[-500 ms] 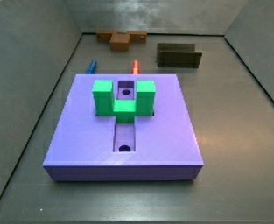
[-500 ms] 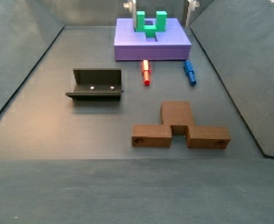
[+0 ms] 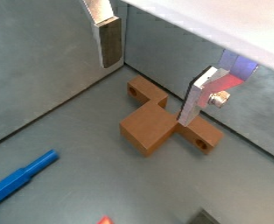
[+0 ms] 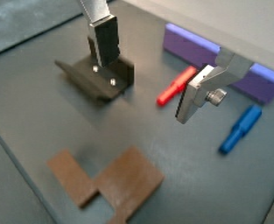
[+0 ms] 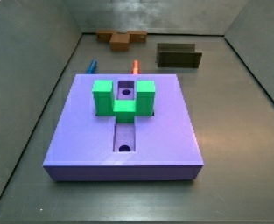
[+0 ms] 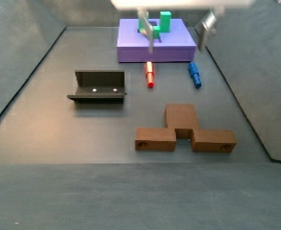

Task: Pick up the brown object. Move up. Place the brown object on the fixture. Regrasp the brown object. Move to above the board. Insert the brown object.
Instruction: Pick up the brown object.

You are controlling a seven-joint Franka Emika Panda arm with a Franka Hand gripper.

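The brown object [image 6: 185, 133] lies flat on the floor, apart from everything else; it also shows in a side view [image 5: 122, 38] and in both wrist views [image 3: 163, 124] [image 4: 109, 179]. My gripper [image 6: 175, 27] hangs high at the frame's top edge, open, with nothing between its fingers [image 3: 108, 39]. In a wrist view the gripper [image 3: 151, 74] is well above the brown object; in a wrist view the gripper [image 4: 149, 74] is over the floor beside the fixture [image 4: 98, 77]. The fixture [image 6: 98, 87] [image 5: 180, 57] stands empty. The purple board [image 5: 125, 131] [image 6: 154, 43] carries a green block [image 5: 125, 98].
A thin red-orange peg [image 6: 150, 74] [image 4: 177, 85] and a blue peg [image 6: 194, 75] [image 4: 238, 129] lie on the floor between the board and the brown object. Grey walls [image 5: 151, 17] enclose the floor.
In the side view the gripper has come further down into the frame from the top edge. The brown object, fixture, pegs and board have not moved.
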